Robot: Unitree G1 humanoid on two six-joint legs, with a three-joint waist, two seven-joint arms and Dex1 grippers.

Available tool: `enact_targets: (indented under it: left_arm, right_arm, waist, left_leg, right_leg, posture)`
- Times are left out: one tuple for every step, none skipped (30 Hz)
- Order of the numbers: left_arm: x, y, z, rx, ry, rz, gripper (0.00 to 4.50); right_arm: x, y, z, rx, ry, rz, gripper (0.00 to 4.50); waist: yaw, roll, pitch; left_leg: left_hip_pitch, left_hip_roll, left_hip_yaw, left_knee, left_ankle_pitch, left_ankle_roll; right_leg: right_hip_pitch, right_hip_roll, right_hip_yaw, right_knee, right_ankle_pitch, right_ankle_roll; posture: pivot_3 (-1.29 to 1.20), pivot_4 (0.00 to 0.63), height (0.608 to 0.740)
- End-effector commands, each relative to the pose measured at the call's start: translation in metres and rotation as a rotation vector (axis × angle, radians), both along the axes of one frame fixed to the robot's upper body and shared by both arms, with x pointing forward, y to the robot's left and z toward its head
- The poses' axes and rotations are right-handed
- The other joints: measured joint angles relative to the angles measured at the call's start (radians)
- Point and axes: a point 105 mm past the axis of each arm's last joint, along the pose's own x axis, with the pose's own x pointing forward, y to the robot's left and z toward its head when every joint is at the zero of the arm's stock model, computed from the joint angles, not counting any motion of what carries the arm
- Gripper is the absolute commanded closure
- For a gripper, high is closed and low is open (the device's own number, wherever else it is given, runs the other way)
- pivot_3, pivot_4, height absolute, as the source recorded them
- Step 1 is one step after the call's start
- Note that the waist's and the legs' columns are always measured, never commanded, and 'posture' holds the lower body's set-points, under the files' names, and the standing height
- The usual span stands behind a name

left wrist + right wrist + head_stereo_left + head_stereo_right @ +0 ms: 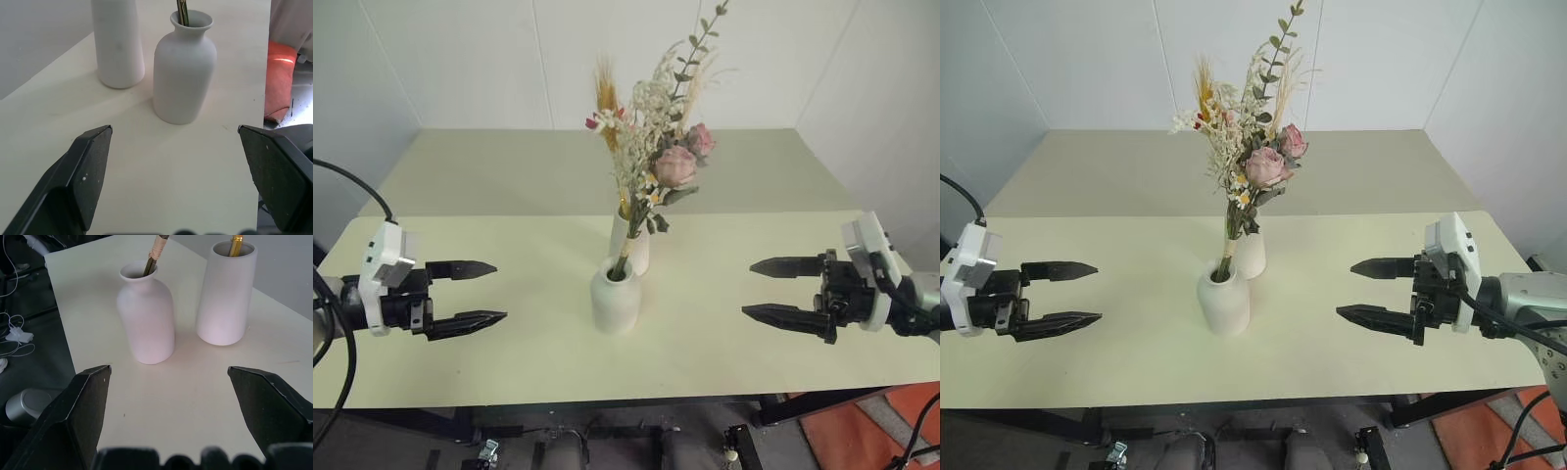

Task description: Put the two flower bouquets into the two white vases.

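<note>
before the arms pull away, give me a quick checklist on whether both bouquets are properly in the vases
1. Rose bouquet stem inside the narrow-necked vase: ok.
2. Wheat bunch stem inside the taller vase: ok.
3. Both vases upright on the table: ok.
4. Left gripper open, holding nothing, apart from the vases: ok.
5. Right gripper open, holding nothing, apart from the vases: ok.
6. Rose bouquet standing straight: not ok, it leans toward the taller vase.
</note>
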Motion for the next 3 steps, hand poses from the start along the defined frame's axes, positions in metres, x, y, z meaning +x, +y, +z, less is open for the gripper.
enact_targets:
  left_arm:
    - [0.0006, -0.0041, 0.0143, -0.003, -0.068, -0.025, 0.02]
    - [0.0011, -0.0061, 0.0146, -0.008, -0.072, -0.029, 0.02]
    - [0.0013, -0.0083, 0.0146, -0.015, -0.074, -0.034, 0.02]
  right_arm:
    - [-0.0004, -0.0063, 0.0106, -0.018, -0.065, -0.022, 0.00]
    - [0.0002, -0.0072, 0.0102, -0.020, -0.066, -0.028, 0.00]
    - [0.0008, -0.0083, 0.0099, -0.023, -0.067, -0.034, 0.00]
  waist:
    - [0.000, 0.000, 0.000]
    - [-0.001, 0.000, 0.000]
    - [-0.001, 0.000, 0.000]
  left_leg:
    - [0.000, 0.000, 0.000, 0.000, 0.000, 0.000]
    - [0.000, 0.000, 0.000, 0.000, 0.000, 0.000]
    - [0.000, 0.000, 0.000, 0.000, 0.000, 0.000]
  right_leg:
    - [0.000, 0.000, 0.000, 0.000, 0.000, 0.000]
    - [0.000, 0.000, 0.000, 0.000, 0.000, 0.000]
    - [0.000, 0.000, 0.000, 0.000, 0.000, 0.000]
  posture:
    - [0.00, 0.150, 0.740]
    - [0.00, 0.150, 0.740]
    - [0.00, 0.150, 0.740]
